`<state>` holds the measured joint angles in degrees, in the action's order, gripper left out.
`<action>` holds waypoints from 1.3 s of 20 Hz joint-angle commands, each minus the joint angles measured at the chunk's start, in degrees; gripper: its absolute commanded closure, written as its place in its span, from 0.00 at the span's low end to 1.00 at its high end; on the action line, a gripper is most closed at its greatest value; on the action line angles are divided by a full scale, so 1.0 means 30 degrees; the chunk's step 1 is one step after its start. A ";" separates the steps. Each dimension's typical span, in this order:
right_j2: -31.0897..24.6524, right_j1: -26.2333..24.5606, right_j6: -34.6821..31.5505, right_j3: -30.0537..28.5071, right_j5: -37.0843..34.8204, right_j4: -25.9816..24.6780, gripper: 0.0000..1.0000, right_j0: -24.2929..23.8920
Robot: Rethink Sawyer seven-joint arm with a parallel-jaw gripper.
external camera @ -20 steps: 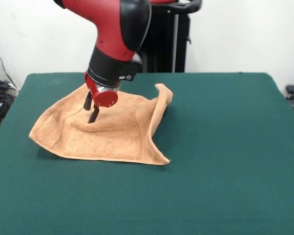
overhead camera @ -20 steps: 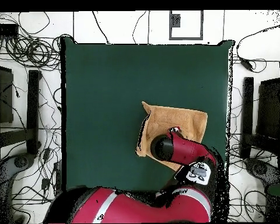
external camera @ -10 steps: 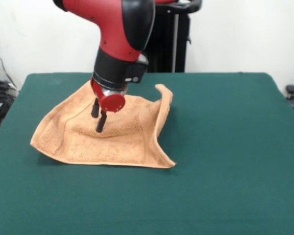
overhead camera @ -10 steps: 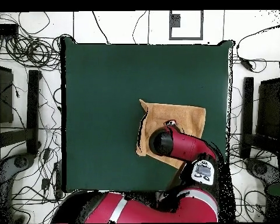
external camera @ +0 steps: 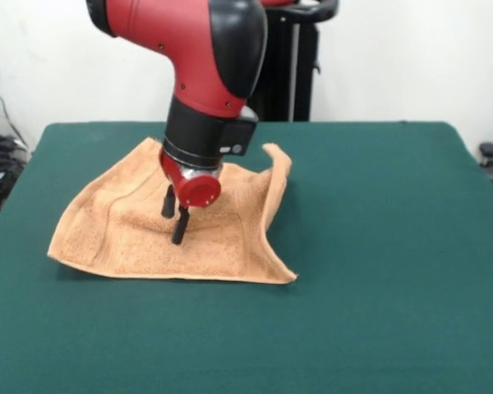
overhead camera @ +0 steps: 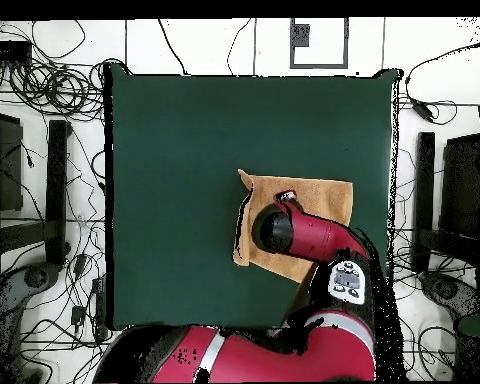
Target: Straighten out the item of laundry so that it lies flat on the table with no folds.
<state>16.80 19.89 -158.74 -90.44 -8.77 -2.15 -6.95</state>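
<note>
The orange-tan towel lies on the green table, left of centre in the front view. Its right edge stands up in a raised fold and creases run across the middle. My gripper points down onto the towel's middle, its two black fingers slightly apart, one fingertip touching the cloth. It holds nothing. In the overhead view the arm covers much of the towel, and the gripper itself is hidden under the arm.
The robot pedestal stands at the table's far edge. In the overhead view cables and dark equipment stands lie on the floor round the table.
My gripper has slid across the towel toward the camera and to the right in the front view. The towel's near right corner has shifted slightly outward.
</note>
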 commanded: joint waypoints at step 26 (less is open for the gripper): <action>-0.2051 -0.0198 -0.2463 0.0130 -0.0362 0.4897 0.00 0.2746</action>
<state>17.18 20.61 -158.74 -89.81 -8.76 9.05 -0.16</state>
